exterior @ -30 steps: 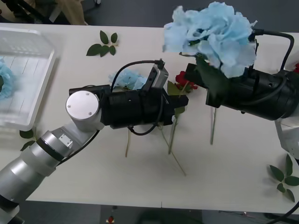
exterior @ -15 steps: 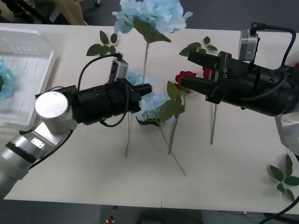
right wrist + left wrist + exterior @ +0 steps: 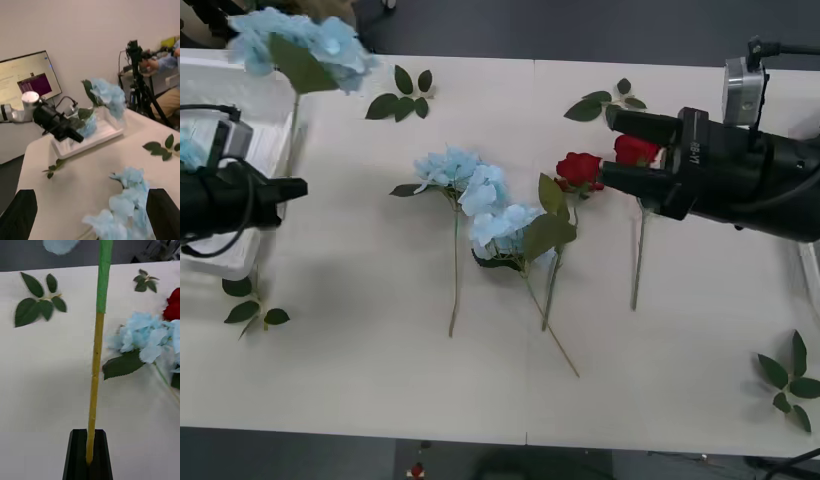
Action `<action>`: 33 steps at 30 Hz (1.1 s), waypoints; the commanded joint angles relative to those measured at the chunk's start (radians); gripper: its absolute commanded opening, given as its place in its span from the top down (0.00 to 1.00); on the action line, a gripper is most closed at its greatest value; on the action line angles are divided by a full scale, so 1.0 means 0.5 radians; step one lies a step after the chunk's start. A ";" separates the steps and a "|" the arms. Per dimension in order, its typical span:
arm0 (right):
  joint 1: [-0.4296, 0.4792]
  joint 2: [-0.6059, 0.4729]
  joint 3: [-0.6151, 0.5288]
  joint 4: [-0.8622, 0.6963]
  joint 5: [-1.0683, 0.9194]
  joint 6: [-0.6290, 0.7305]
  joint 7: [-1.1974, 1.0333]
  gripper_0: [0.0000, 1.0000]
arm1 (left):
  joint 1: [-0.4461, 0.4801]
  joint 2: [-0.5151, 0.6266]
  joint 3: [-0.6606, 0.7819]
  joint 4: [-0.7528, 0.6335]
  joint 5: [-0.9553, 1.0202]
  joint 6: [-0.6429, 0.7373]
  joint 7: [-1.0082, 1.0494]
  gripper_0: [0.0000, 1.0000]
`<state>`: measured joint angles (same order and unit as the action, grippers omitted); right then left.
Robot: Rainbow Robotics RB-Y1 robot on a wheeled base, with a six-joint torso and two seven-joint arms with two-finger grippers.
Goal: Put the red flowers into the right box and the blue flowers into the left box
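Three blue flowers are up for sorting: two lie flat at the middle of the white table (image 3: 380, 380), one (image 3: 448, 168) just behind and touching the other (image 3: 502, 224), their stems running toward the near edge. The third, the held blue flower (image 3: 302, 45), stands upright with its head over the left box (image 3: 255, 105). The left gripper (image 3: 292, 188), at the table's left side beside that box, has its black fingers (image 3: 77, 453) pressed together on the lower end of the stem, which the left wrist view shows yellow near the grip and green above. More pale blue sits inside the left box at the front view's left edge, though too little shows to say whether it is a whole flower.

Two red flowers lie on the table right of centre: one (image 3: 579, 169) touching the leaves of the nearer blue flower, the other (image 3: 635, 149) directly under the right gripper (image 3: 612, 150), whose black fingers (image 3: 17, 213) are spread apart and hold nothing.

Four loose leaf sprigs are scattered about: one (image 3: 402, 96) at the back left, one (image 3: 605, 100) at the back right, one (image 3: 252, 305) near the left box's front, one (image 3: 790, 380) at the front right, all on the bare tabletop.

Beyond the table stand a lit monitor (image 3: 28, 80) against a pale wall and a tripod (image 3: 140, 90).
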<state>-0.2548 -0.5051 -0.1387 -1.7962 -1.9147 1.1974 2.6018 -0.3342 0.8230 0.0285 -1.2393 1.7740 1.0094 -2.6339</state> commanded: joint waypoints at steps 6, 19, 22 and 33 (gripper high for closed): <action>-0.033 -0.475 -0.014 0.076 0.044 0.146 -1.083 0.14 | -0.319 0.207 0.382 0.122 -0.636 0.488 0.117 1.00; -0.135 -0.536 -0.177 0.202 0.498 0.296 -1.955 0.14 | -0.473 0.330 0.412 0.122 -1.649 0.546 0.123 1.00; -0.184 -0.536 -0.180 0.202 0.629 0.293 -2.142 0.14 | -0.476 0.327 0.409 0.122 -1.799 0.546 0.126 1.00; -0.438 -0.373 -0.143 0.196 1.421 0.554 -2.627 0.14 | -0.476 0.311 0.345 0.156 -2.051 0.525 0.135 1.00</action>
<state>-0.4220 -0.7266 -0.2228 -1.6807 -1.2686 1.4514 1.3267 -0.5435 0.9504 0.1937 -1.1624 0.7625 1.2784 -2.6139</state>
